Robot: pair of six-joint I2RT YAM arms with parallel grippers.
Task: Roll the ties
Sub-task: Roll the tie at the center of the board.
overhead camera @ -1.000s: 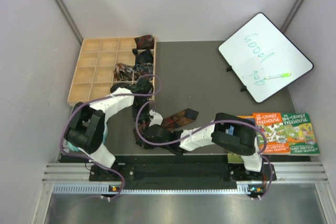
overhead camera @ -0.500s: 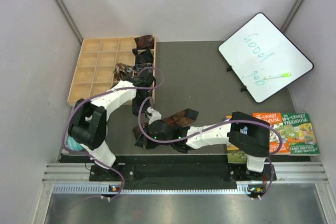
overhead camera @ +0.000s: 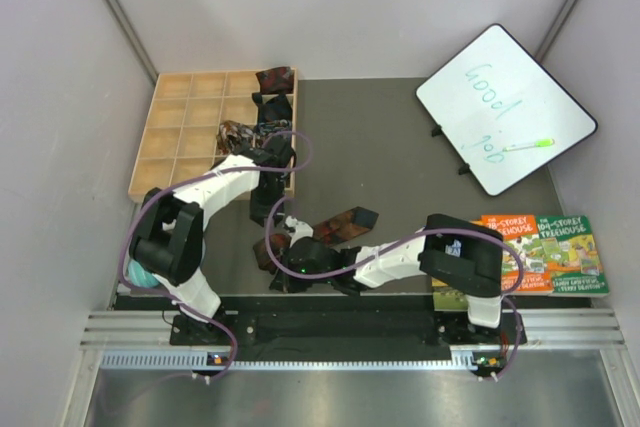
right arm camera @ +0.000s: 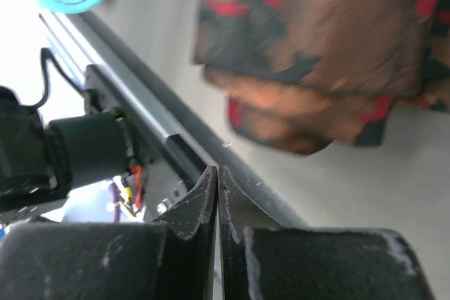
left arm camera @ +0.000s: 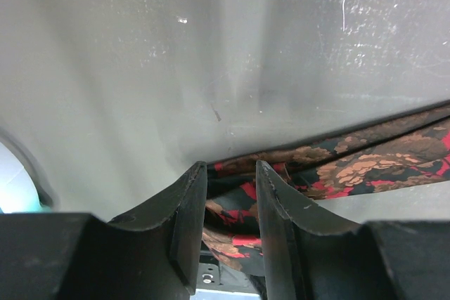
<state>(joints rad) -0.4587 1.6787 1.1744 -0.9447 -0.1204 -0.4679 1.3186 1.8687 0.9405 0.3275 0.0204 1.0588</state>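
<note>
Lying crumpled — printed fabric tie

Soft, even light falls from overhead in the top view. The pale walls and whiteboard read bright without glare, the dark desk stays matte, and shadows on it are faint. In the left wrist view the desk takes a streaky pale sheen and the top edge is blown out. The left claw is a near, dark shape — the tie beyond it is fairly sharp. The right wrist view is blurred throughout, its upper-left corner washed white — the right claw sits underexposed.
</note>
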